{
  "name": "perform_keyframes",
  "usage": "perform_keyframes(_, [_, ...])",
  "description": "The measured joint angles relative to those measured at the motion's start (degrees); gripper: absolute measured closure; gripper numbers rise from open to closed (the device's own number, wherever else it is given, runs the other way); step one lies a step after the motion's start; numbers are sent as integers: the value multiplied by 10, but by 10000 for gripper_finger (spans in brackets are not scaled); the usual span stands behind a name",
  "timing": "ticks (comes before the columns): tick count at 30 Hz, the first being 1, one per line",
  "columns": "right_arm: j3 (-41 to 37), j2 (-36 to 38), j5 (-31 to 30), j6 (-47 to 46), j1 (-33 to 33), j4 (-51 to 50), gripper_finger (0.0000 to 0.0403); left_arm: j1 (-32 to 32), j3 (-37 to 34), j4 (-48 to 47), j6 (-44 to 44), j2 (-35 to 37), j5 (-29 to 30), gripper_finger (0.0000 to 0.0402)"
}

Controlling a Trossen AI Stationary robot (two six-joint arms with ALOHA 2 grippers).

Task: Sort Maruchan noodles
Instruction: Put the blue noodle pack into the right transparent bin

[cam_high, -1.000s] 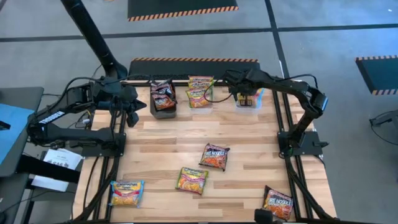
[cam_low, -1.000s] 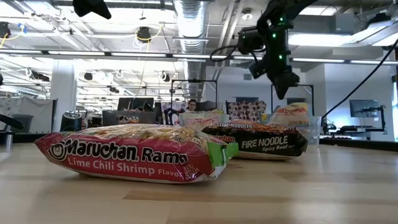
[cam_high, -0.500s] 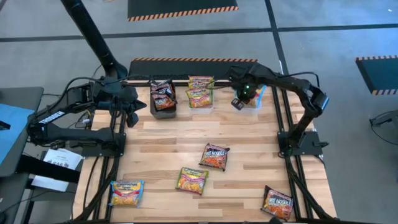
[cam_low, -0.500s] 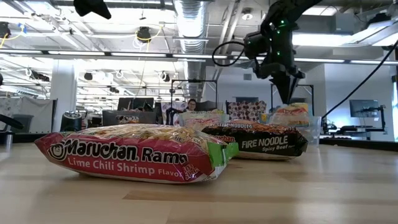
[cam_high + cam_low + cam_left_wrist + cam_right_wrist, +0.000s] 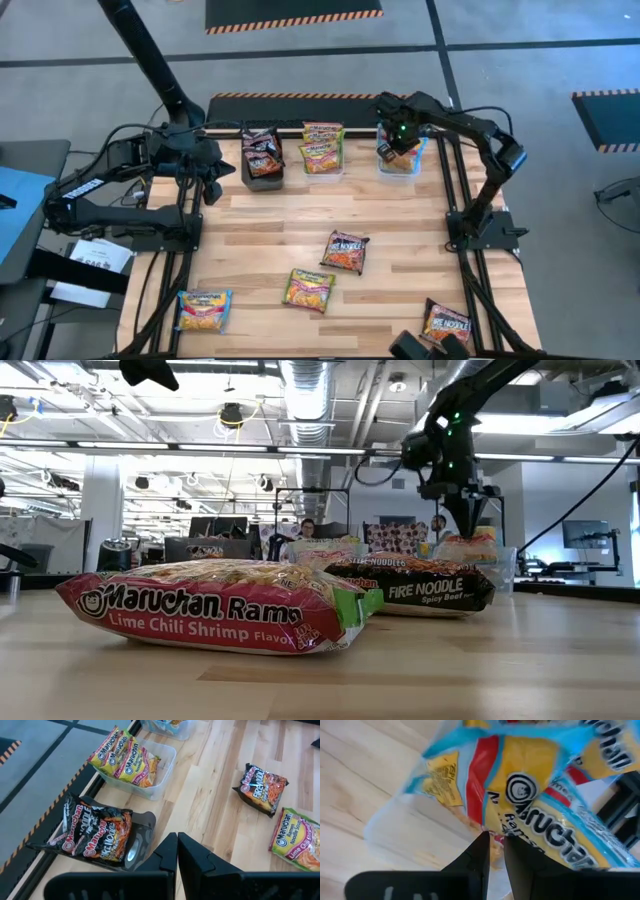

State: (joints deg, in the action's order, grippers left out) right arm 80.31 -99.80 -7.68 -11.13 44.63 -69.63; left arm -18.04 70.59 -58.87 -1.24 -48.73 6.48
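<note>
Loose Maruchan packets lie flat on the table: a dark Fire Noodle one [image 5: 345, 250], a lime chili shrimp one [image 5: 308, 290], a blue-edged one [image 5: 203, 310] and a dark one [image 5: 445, 325] at the near edge. More packets stand in tubs along the far edge: dark ones in a black tub [image 5: 262, 155], yellow-green ones in a clear tub [image 5: 322, 150], blue-and-yellow ones in a clear tub [image 5: 402, 160]. My right gripper [image 5: 493, 839] is part open and points down into that last tub. My left gripper [image 5: 176, 842] is shut and hovers beside the black tub. My right gripper has its parted fingertips [image 5: 470, 530] against the top blue-and-yellow packet [image 5: 520, 795] in the clear tub. They come from above, pointing down. The packet lies in the tub, on the others; nothing is pinched between the fingers.
The three tubs stand in a row at the far edge. The middle of the table between tubs and loose packets is bare wood [image 5: 280, 215]. In the low view the lime chili shrimp packet [image 5: 215, 615] fills the foreground, and a person [image 5: 308, 530] sits far behind the table.
My right gripper has moved toward the table's right edge and slightly down, from beside the clear tub with the blue-and-yellow packets to above it, staying part open.
</note>
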Motion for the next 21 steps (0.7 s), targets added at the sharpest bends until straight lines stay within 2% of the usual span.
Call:
perform_keyframes(7, [-1, -54, 17, 30, -11, -15, 321, 0, 0, -5, 0, 0, 0, 401])
perform_keyframes(14, [0, -98, 9, 41, -21, -16, 321, 0, 0, -5, 7, 0, 4, 401])
perform_keyframes(18, [2, -113, -1, 50, -17, -17, 321, 0, 0, -5, 13, 0, 4, 401])
perform_keyframes(21, [1, -116, -32, 47, -18, -12, 321, 0, 0, -5, 13, 0, 4, 401])
